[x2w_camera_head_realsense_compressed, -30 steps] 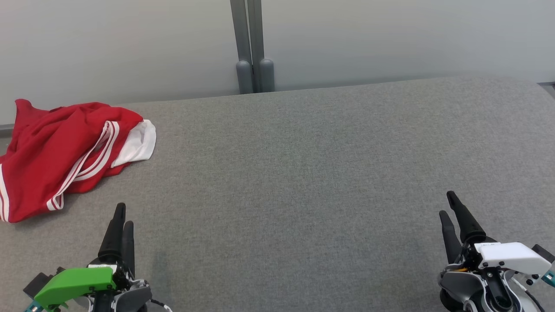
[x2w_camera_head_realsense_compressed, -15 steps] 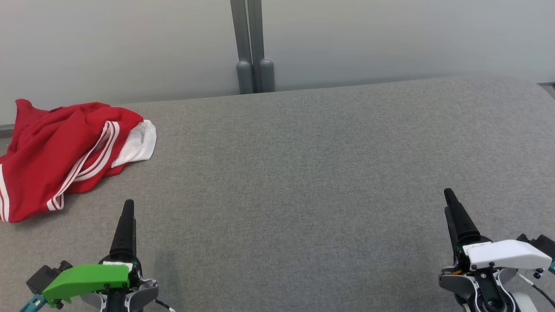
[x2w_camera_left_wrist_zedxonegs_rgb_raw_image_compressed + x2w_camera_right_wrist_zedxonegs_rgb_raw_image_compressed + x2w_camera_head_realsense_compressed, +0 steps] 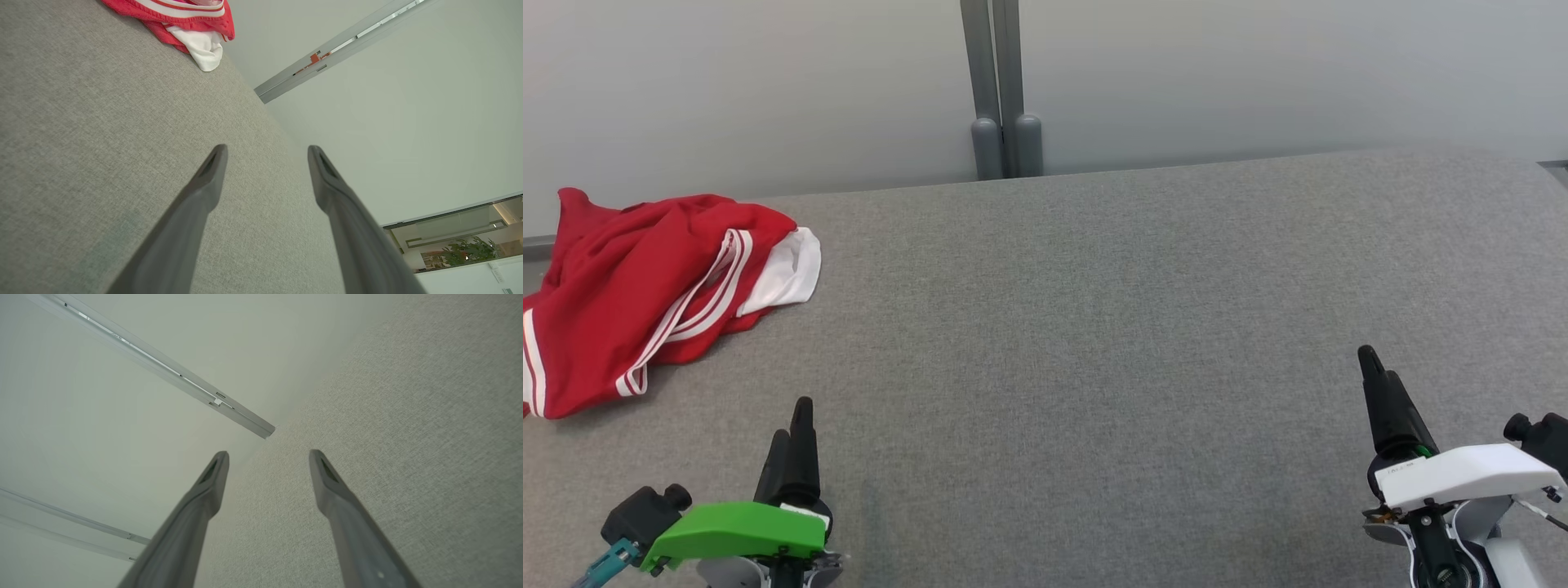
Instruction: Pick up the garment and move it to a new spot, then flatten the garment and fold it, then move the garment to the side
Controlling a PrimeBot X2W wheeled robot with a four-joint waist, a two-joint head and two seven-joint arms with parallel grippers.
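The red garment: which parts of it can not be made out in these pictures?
1) Head view: the left edge cuts off the garment; its leftmost part is out of frame.
2) Head view: it lies crumpled, so its own folds hide its full shape and its underside.
3) Left wrist view: the top edge cuts it off; a red striped corner and its white part are in frame.
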